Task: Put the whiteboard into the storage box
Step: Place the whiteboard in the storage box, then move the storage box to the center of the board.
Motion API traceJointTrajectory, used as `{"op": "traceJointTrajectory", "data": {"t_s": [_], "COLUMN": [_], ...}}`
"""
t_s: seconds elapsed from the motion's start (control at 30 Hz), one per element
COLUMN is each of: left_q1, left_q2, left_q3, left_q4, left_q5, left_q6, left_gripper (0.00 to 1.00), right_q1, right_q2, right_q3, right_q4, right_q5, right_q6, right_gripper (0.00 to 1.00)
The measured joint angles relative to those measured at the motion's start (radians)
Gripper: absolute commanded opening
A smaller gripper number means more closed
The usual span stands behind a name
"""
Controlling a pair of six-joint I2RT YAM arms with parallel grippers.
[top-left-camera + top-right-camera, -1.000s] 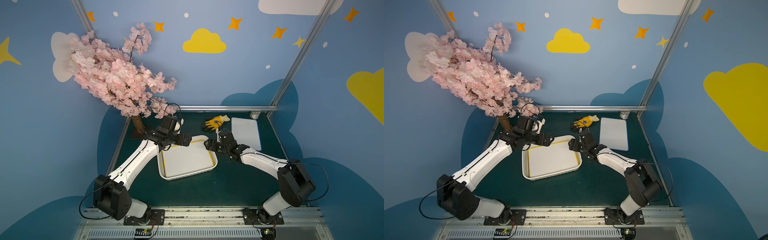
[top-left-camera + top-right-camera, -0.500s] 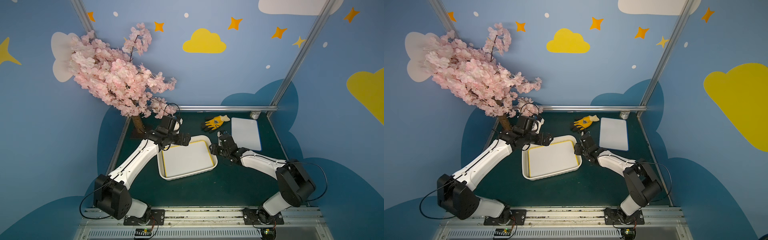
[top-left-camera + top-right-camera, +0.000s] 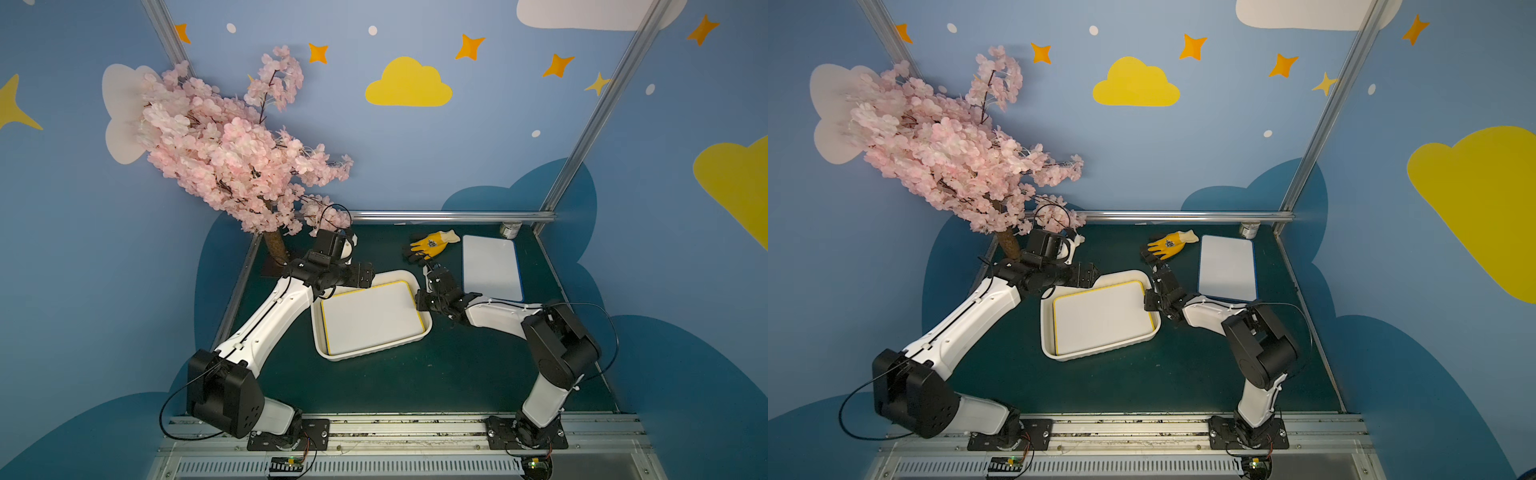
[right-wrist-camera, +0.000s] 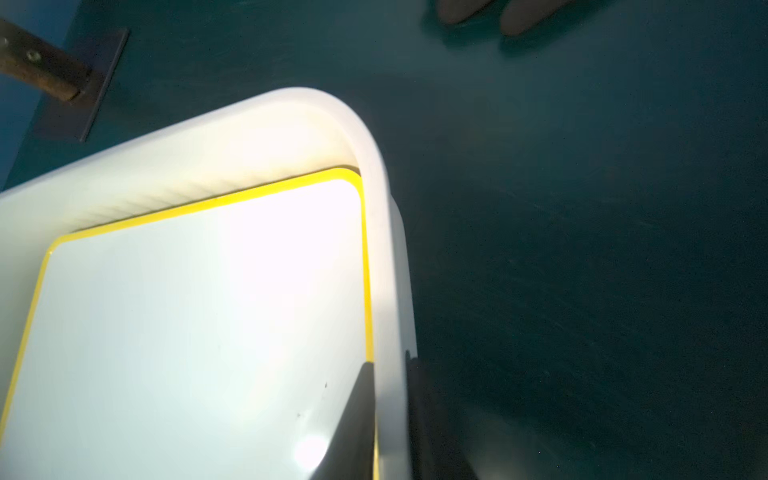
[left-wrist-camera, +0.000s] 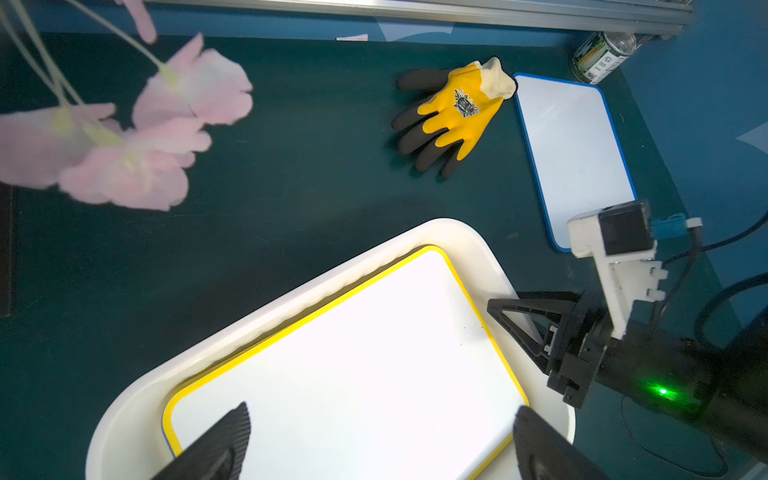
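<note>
The storage box (image 3: 365, 354) (image 3: 1096, 354), a shallow white tray, lies mid-table. A yellow-edged whiteboard (image 3: 374, 318) (image 3: 1102, 320) lies flat inside it. Another whiteboard, blue-edged (image 3: 491, 268) (image 3: 1226, 268), lies on the mat at the back right. My right gripper (image 3: 419, 300) (image 4: 388, 361) is shut on the box's right rim (image 4: 384, 232), one finger inside against the yellow edge and one outside. My left gripper (image 3: 365, 277) (image 5: 382, 409) hangs open over the box's far left corner, with only the whiteboard (image 5: 353, 353) below its spread fingers.
A yellow and black glove (image 3: 432, 245) (image 5: 453, 112) lies behind the box, next to the blue-edged whiteboard (image 5: 573, 153). A small can (image 3: 510, 229) stands in the back right corner. A pink blossom tree (image 3: 245, 166) overhangs the back left, its trunk (image 3: 276, 249) near my left arm.
My right gripper has come down onto the box's right rim and closed on it. The left arm has barely moved and stays open.
</note>
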Motion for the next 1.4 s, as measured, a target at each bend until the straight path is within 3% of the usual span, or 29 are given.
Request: {"op": "traceJointTrajectory", "data": {"t_s": [0.4,0.53,0.7,0.9,1.1,1.23,1.4], "left_q1": [0.116,0.149,0.15,0.111,-0.026,-0.121,-0.201], "left_q2": [0.0,0.0,0.0,0.002,0.044,0.088,0.121], "left_q3": [0.0,0.0,0.0,0.0,0.0,0.0,0.0], "left_q4": [0.002,0.002,0.003,0.01,0.009,0.008,-0.002], "left_q5": [0.005,0.005,0.022,0.036,0.029,0.032,0.032], "left_q6": [-0.018,-0.026,-0.034,-0.05,-0.053,-0.052,-0.051], "left_gripper": [1.0,1.0,1.0,1.0,1.0,1.0,1.0], "right_q1": [0.131,0.16,0.14,-0.024,-0.238,-0.372,-0.519], "right_q2": [0.281,0.335,0.28,-0.021,-0.254,-0.276,-0.2], "right_q3": [0.365,0.457,0.406,0.157,0.01,-0.013,-0.002], "right_q4": [-0.008,0.015,0.059,0.077,0.002,-0.109,-0.228], "right_q5": [-0.044,-0.077,-0.103,-0.09,-0.025,-0.013,-0.036], "right_q6": [0.042,0.07,0.05,0.042,0.035,0.039,0.05], "right_gripper": [0.17,0.33,0.58,0.7,0.76,0.76,0.76]}}
